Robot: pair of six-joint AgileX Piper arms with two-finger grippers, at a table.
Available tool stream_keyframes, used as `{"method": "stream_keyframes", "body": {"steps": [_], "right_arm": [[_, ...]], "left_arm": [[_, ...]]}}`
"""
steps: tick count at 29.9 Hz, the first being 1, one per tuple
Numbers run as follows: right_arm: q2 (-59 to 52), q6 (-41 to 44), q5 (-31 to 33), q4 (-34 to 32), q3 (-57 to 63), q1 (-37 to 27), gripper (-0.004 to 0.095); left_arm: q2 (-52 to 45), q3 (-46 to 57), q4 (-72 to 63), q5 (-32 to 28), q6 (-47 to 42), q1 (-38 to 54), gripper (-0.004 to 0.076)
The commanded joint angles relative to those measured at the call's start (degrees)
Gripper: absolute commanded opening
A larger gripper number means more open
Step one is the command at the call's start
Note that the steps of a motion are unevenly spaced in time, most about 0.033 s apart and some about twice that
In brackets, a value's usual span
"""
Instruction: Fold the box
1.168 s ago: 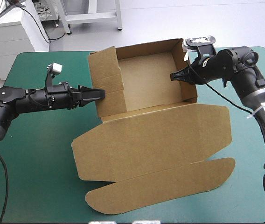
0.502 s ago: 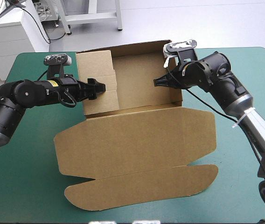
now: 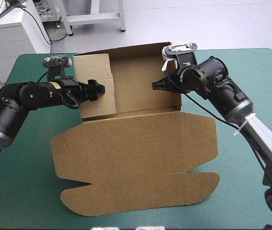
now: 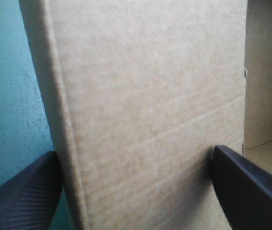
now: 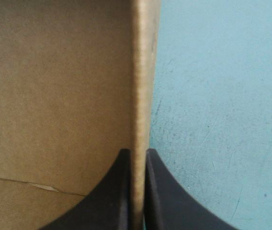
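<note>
The brown box (image 3: 136, 139) stands as an open tray at the back of the table, its lid and front flap lying flat toward the near edge. My left gripper (image 3: 99, 89) is open at the tray's left wall. In the left wrist view the left gripper (image 4: 136, 154) has that wall (image 4: 145, 96) between its widely parted fingers. My right gripper (image 3: 155, 86) is at the tray's right wall. The right wrist view shows the right gripper (image 5: 137, 152) shut on the wall's edge (image 5: 143, 72), one finger inside the tray and one outside.
Bare teal-green cover (image 3: 26, 158) lies left and right of the box. The front flap (image 3: 141, 194) reaches close to the table's near edge. The tray's back wall (image 3: 121, 50) stands near the far edge.
The whole box has slid to the left with both grippers. The right gripper has moved left along with the right wall, and the left arm has drawn back to the left.
</note>
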Motion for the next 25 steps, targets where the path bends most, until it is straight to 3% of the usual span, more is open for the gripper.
{"method": "stream_keyframes", "body": {"steps": [1, 10, 12, 14, 16, 17, 25], "right_arm": [[-2.62, -0.13, -4.34, 0.67, -1.88, 0.44, 0.0001], [-2.62, -0.53, -4.6, 0.55, -1.88, 0.44, 0.0001], [-2.62, -0.53, -4.87, 0.55, -1.88, 0.44, 0.0001], [-2.62, -0.53, -5.06, 0.55, -1.88, 0.44, 0.0002], [-2.62, -0.53, -5.16, 0.55, -1.88, 0.44, 0.0001], [-2.62, -0.53, -4.85, 0.71, -1.88, 0.44, 0.0001], [-2.62, -0.15, -0.17, 1.66, -2.0, 0.44, 0.0001]], "left_arm": [[-0.16, -1.91, -0.52, -3.93, -0.49, -0.47, 0.0599], [1.02, -1.91, 0.05, -4.98, -0.49, -0.47, 0.0575], [1.17, -1.91, 0.05, -4.7, -0.49, -0.47, 0.0477], [1.38, -1.91, 0.05, -4.54, -0.49, -0.47, 0.0293], [1.38, -2.02, 0.05, -4.43, -0.36, -0.47, 0.0032], [1.38, -2.02, 0.05, -4.54, 0.06, -0.47, -0.0001], [2.87, -2.42, 0.37, -2.79, 0.84, -0.47, -0.0008]]}}
